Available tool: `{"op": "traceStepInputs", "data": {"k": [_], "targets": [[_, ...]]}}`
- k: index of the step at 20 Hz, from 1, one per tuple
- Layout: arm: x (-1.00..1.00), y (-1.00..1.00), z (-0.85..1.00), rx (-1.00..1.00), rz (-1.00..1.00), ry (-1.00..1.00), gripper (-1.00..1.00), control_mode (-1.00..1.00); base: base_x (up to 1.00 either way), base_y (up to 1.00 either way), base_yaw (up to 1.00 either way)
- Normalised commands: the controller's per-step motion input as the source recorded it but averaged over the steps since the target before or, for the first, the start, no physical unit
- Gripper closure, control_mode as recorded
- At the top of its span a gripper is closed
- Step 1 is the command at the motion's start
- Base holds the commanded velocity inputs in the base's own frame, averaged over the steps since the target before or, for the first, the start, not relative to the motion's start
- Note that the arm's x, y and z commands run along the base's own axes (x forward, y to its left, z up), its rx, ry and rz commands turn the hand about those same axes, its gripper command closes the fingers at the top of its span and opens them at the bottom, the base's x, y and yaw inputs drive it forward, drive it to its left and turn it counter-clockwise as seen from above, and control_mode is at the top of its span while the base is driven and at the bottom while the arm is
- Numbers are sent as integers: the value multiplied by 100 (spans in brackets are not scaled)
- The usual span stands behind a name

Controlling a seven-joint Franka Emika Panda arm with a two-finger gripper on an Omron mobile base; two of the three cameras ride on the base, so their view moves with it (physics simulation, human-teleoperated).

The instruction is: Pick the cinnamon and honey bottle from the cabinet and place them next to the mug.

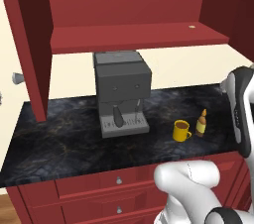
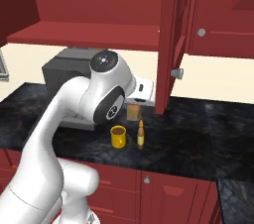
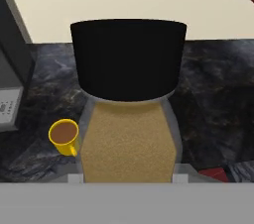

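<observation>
Cinnamon carried toward mug
Pinched in gripper, above counter behind mug; honey already beside mug.

No readable text, brand, number or sign anywhere. Cinnamon label plain tan, without print. Coffee machine front has small marks, too blurred for reading. Honey bottle and mug unmarked.
</observation>
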Motion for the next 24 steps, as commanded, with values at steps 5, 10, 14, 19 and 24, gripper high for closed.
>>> {"op": "traceStepInputs", "data": {"k": [5,10,14,19,24], "targets": [[0,-27,-72,0,0,3,100,-100,0,0,0],[0,-5,-27,0,0,0,100,-100,0,0,0],[0,0,-33,0,0,0,100,-100,0,0,0],[0,0,-39,0,0,-2,100,-100,0,0,0],[0,0,-33,0,0,-8,100,-100,0,0,0]]}}
